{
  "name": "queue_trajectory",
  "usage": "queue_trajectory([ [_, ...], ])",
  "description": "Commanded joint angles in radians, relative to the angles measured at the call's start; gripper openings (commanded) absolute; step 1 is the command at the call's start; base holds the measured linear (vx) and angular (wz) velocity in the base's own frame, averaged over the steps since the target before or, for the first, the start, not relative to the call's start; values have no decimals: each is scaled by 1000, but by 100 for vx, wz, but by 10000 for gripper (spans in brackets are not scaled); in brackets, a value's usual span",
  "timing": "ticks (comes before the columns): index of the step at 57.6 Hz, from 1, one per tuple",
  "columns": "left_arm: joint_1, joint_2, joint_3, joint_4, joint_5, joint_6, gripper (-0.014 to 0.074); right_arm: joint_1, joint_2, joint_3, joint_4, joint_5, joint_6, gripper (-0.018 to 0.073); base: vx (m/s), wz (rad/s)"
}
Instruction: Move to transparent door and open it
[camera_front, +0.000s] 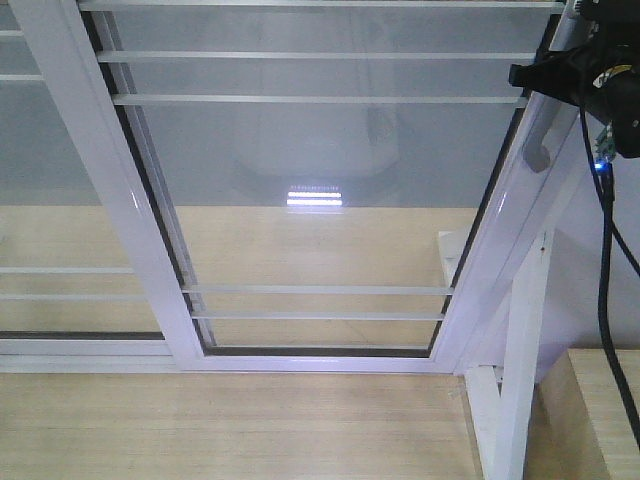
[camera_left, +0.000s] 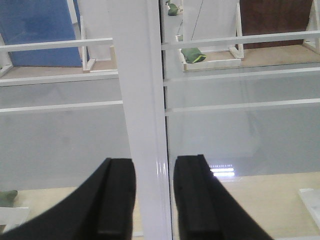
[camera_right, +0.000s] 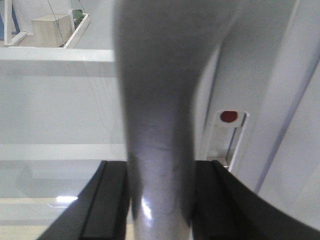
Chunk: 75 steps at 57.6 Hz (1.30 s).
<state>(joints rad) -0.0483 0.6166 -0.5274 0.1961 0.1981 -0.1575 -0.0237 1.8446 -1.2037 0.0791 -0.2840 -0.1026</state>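
The transparent door (camera_front: 320, 150) fills the front view: clear glass, thin white bars, white frame. Its grey curved handle (camera_front: 540, 145) runs along the right stile (camera_front: 480, 270). My right gripper (camera_front: 535, 75) reaches in from the top right onto the handle. In the right wrist view the right gripper (camera_right: 160, 200) has the grey handle (camera_right: 157, 100) between its black fingers (camera_right: 112, 200), touching on both sides. My left gripper (camera_left: 155, 197) is open, with a white frame stile (camera_left: 142, 100) showing between its fingers (camera_left: 117, 200). It is not in the front view.
A white-framed glass panel without a handle (camera_front: 60, 200) overlaps at the left. A slanted white post (camera_front: 520, 350) and a wooden block (camera_front: 605, 410) stand at the lower right. A black cable (camera_front: 605, 280) hangs from the right arm. The floor (camera_front: 230, 430) is light wood.
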Motion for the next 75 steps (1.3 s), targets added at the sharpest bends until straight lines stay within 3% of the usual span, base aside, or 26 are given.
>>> queue_trajectory([
  [1, -5, 1, -31, -5, -79, -10, 353, 6, -50, -38, -10, -88, 1, 290, 0, 0],
  [26, -5, 1, -31, -5, -93, -10, 353, 115, -50, -38, -90, -89, -9, 283, 0, 0],
  [75, -5, 1, -31, -5, -93, -7, 353, 348, -50, -38, -89, -140, -9, 283, 0, 0],
])
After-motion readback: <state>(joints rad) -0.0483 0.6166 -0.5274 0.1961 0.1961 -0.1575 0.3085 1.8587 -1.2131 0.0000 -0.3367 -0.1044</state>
